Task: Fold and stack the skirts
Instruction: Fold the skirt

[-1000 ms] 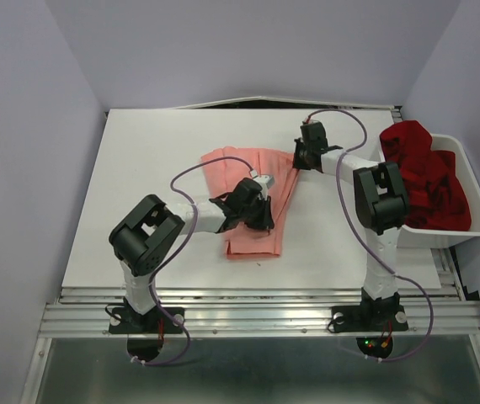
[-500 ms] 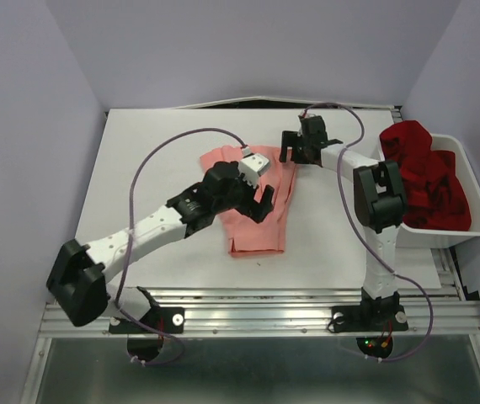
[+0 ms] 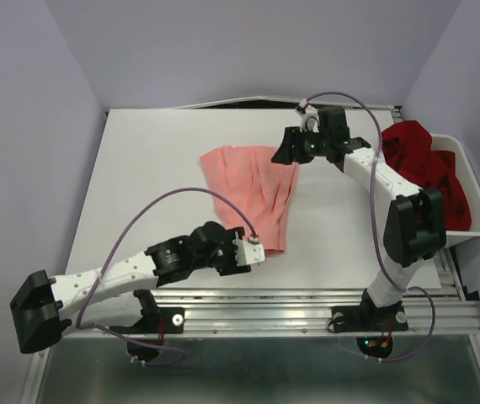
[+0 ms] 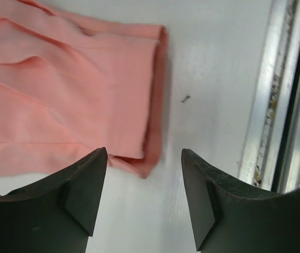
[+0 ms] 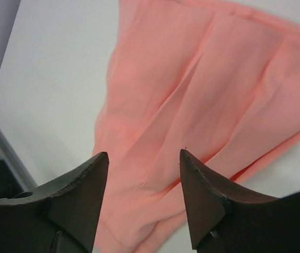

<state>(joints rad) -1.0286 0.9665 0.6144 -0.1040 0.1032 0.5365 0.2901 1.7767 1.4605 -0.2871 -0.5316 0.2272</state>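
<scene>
The salmon-pink skirt point(image 3: 248, 189) lies flat on the white table, folded into a long fan shape. My left gripper point(image 3: 254, 250) hovers just off its near corner, open with nothing between the fingers; in the left wrist view the skirt's hem corner point(image 4: 139, 163) sits just ahead of the left gripper point(image 4: 143, 153). My right gripper point(image 3: 285, 152) is at the skirt's far right corner, open above the cloth; the right wrist view shows pleated pink cloth point(image 5: 192, 95) under the right gripper point(image 5: 144, 153). The deep red skirt point(image 3: 421, 164) lies crumpled in the bin.
A white plastic bin point(image 3: 478, 220) stands at the table's right edge, beside the right arm. A metal rail point(image 3: 265, 301) runs along the near edge, seen close to the left gripper as the rail point(image 4: 266, 105). Purple cables loop over both arms.
Both grippers have opened and let go of the pink skirt. The left arm has drawn back from the skirt's middle to its near corner. The right gripper has shifted slightly left.
</scene>
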